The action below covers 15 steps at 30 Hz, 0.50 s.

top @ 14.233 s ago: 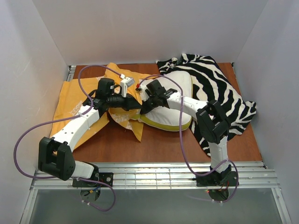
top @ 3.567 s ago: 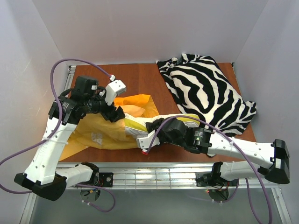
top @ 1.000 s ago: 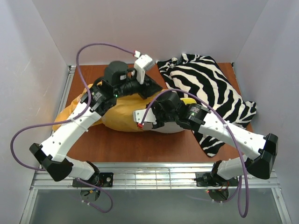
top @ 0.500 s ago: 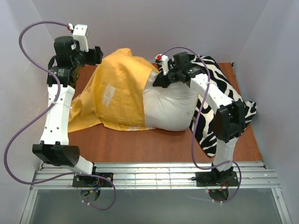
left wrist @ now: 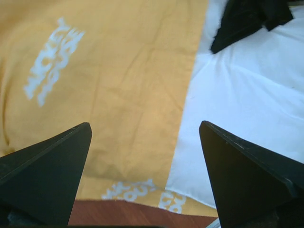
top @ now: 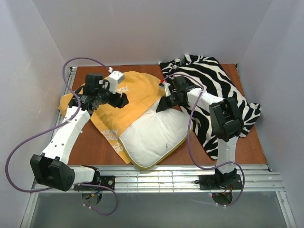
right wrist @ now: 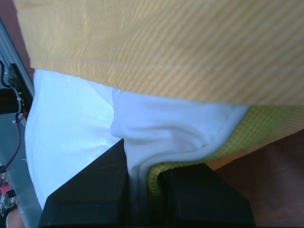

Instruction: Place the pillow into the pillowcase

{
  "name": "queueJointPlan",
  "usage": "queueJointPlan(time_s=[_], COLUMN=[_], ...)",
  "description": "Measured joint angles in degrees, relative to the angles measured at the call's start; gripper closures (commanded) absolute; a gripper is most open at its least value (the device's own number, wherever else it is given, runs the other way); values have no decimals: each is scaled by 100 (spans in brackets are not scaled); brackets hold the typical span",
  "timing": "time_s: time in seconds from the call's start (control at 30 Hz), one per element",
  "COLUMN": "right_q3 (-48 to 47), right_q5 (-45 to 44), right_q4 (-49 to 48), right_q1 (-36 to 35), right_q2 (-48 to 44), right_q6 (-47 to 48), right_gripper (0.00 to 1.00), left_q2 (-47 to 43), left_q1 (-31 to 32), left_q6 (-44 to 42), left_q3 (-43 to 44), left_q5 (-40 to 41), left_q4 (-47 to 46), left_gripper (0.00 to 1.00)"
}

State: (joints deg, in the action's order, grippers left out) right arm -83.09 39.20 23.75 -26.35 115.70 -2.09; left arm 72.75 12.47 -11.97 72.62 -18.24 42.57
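Under the left tool (left wrist: 145,124), wide open — pillowcase (left wrist: 118,71); right tool (right wrist: 140,167) pinches pillow (right wrist: 71,124) corner.

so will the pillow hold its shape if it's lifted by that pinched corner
Probably not: the pillow looks puffy and soft, and its corner bunches into folds where the right gripper pinches it, so the rest would likely sag. It is likely light for its bulk and should drag easily. A corner-only pinch on loose fabric may slip.
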Motion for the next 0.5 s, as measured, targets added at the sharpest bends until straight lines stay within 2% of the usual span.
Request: queueJointPlan(time_s=[0.17, 0.33, 0.4, 0.43, 0.5], right_q3=[352, 841, 940, 992, 1106], right_q5=[214, 415, 479, 498, 516], right_q4=[-767, -1405, -1547, -1633, -1757], right_q1=[-155, -136, -140, -144, -149], right_q2=[-404, -695, -739, -765, -824], right_q6=[-595, -1191, -1346, -1414, -1517], right_gripper=[99, 99, 99, 99, 99], left_q2=[254, 975, 1397, 1574, 1829], left_q1=[1241, 2293, 2492, 2533, 2551], left_q6=[-424, -920, -1038, -1093, -1202], left_q3=[-160, -669, -748, -787, -874], left_q5=[295, 1108, 1458, 1657, 2083], left_q4=[-874, -1904, -2203, -2352, -2625], left_gripper=[12, 10, 15, 23, 33])
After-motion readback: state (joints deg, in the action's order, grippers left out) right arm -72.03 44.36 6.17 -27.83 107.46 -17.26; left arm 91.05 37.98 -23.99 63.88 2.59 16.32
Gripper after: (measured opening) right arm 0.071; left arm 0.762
